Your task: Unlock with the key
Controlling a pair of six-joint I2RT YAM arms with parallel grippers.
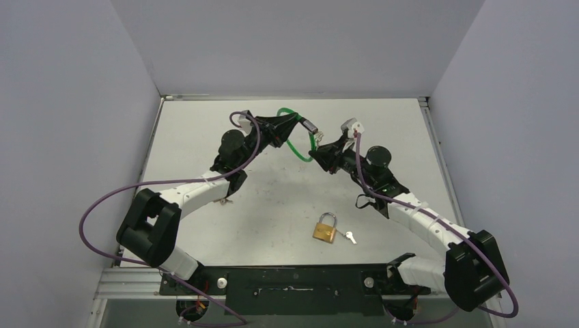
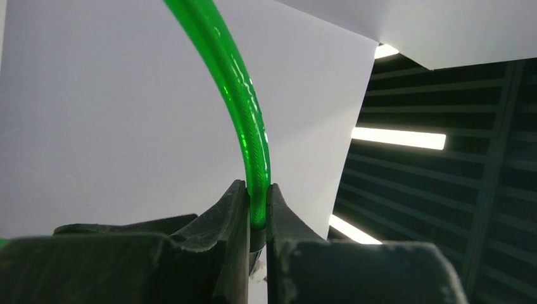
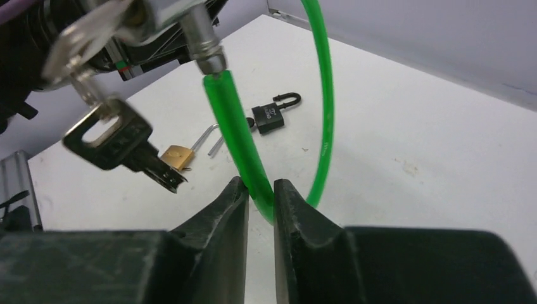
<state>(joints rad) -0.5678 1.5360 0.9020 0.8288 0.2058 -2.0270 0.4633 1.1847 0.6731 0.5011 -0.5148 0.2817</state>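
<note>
A robot lab's test cell — a white table (image 1: 273, 205) boxed in by plain white walls (image 1: 68, 102), two arms (image 1: 194, 191) bolted to a metal rail (image 1: 300, 277), strip lights (image 2: 399, 137) on a dark slatted ceiling (image 2: 494, 190).

Illegible white marking on black padlock (image 3: 271, 118)

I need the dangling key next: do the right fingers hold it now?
No: in the right wrist view the right fingers pinch the green cable, and the key hangs untouched up and left of them.
</note>
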